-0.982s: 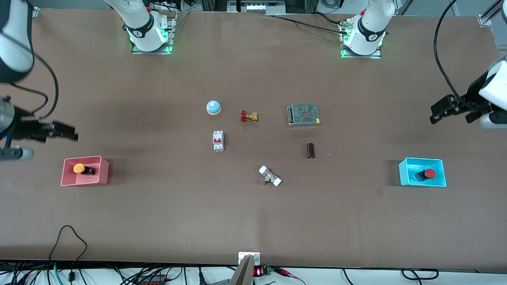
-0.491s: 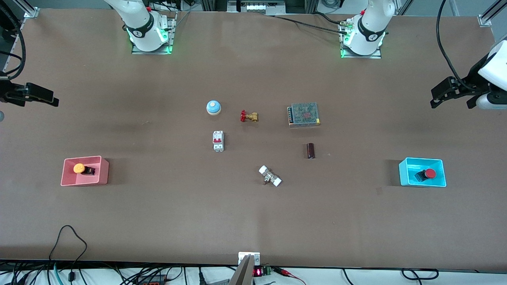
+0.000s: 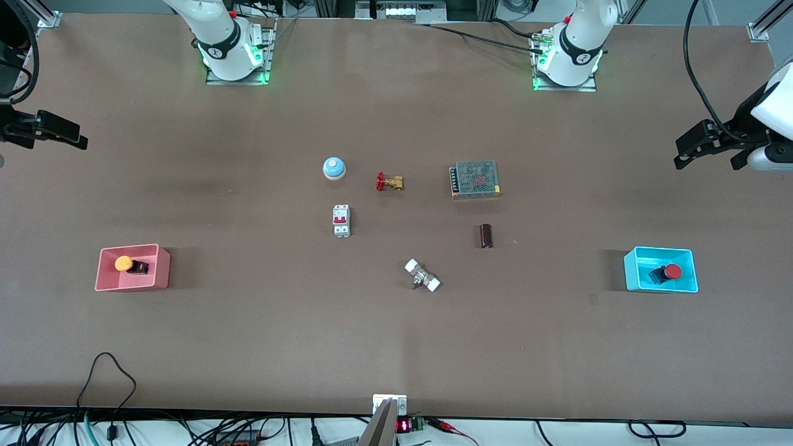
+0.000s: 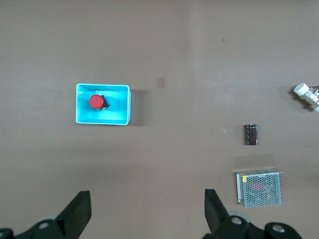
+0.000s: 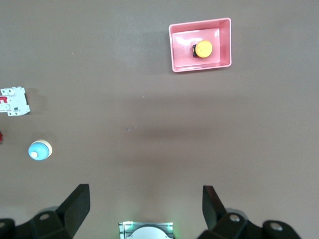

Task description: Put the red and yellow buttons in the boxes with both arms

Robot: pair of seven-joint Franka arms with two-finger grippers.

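You see the job standing complete on the brown desk (image 3: 396, 347): the small push button with the round orange-yellow cap (image 3: 124, 263) lies inside the pink-red plastic bin (image 3: 162, 271) toward the right arm's end, and the push button with the round red cap (image 3: 672, 271) lies inside the bright cyan plastic bin (image 3: 632, 272) toward the left arm's end. Each dark button body rests on its bin's floor, apart from any finger.

The right hand (image 3: 59, 131) hangs empty over the desk's edge at its own end, well apart from the pink-red bin; its wrist view shows the two black fingers (image 5: 75, 204) spread wide with nothing between them. The left hand (image 3: 700, 144) hangs likewise over its end of the desk, well apart from the cyan bin, its fingers (image 4: 214, 209) parted and bare.

Between the bins, you find the untouched bystanders: a blue dome bell (image 3: 334, 168), a brass valve with a red handle (image 3: 389, 182), a white circuit breaker (image 3: 341, 220), a metal-mesh power supply (image 3: 475, 179), a dark cylinder (image 3: 486, 236) and a white-capped fitting (image 3: 422, 275).

Judging by how things lie, nothing is left to place; only parking the arms could remain.
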